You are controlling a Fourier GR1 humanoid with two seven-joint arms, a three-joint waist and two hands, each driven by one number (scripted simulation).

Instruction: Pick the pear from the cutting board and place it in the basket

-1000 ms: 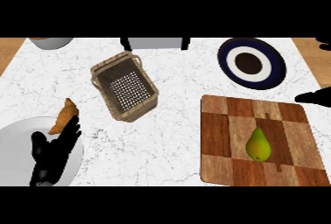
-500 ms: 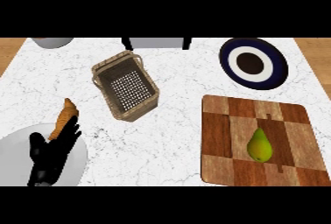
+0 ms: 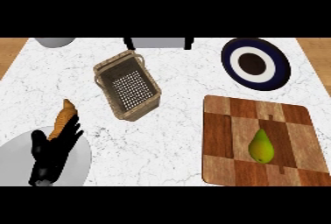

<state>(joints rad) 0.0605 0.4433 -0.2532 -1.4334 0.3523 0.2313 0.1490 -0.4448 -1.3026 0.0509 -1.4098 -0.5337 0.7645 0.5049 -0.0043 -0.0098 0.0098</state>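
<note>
A green-yellow pear point(image 3: 261, 146) lies on the wooden cutting board point(image 3: 223, 131) at the lower right, stem end pointing away from me. The brown woven basket point(image 3: 127, 85) stands left of centre, tilted, with nothing inside it. My left hand point(image 3: 55, 152) rests at the lower left over a white plate, fingers closed around an orange carrot. It is far from both the pear and the basket. My right hand does not show.
The orange carrot point(image 3: 63, 121) is held in my left hand, over the white plate point(image 3: 16, 162). A dark blue plate point(image 3: 255, 64) with a white ring sits at the back right. A grey bowl point(image 3: 55, 41) and a grey box point(image 3: 158, 42) stand along the far edge.
The right hand, seen at the right edge a second ago, has gone out of view. The view has shifted slightly. The left hand has barely moved; the pear stays put.
</note>
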